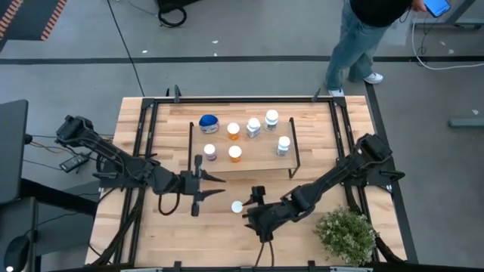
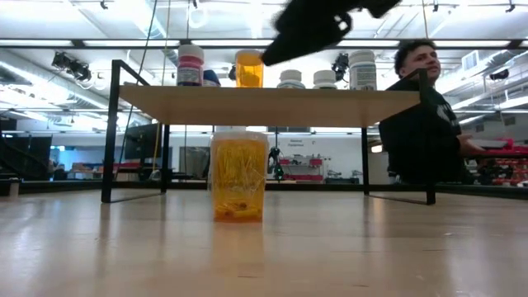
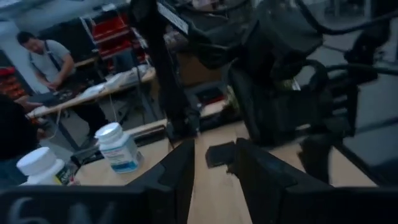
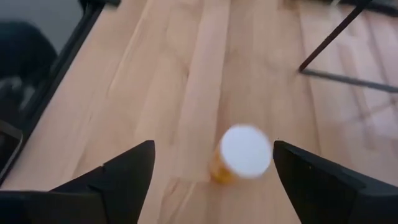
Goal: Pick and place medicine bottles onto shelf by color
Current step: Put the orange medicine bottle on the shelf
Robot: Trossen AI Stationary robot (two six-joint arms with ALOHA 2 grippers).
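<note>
Seven bottles sit on the shelf [image 1: 261,160] in your high view: the blue bottle [image 1: 209,123], two orange ones, the rest white or purplish. One orange bottle [image 1: 237,206] is left on the table [image 1: 136,227], upright, just in front of the shelf, so I'd call it nearly done.

The right gripper [image 4: 211,163] hangs over that bottle with its fingers spread wide and nothing in them; the white cap [image 4: 246,151] shows between them from above, not yet gripped.

The left gripper [image 1: 208,186] sits near the shelf's front left corner, fingers narrow, empty as far as you can see.

The low view gives you what the overhead can't: the bottle's orange body [image 2: 239,175] standing clear of the shelf's underside. The left wrist view shows two white-capped bottles and a person at a bench behind.

Colour grouping on the shelf: you can't judge it fully from here.
</note>
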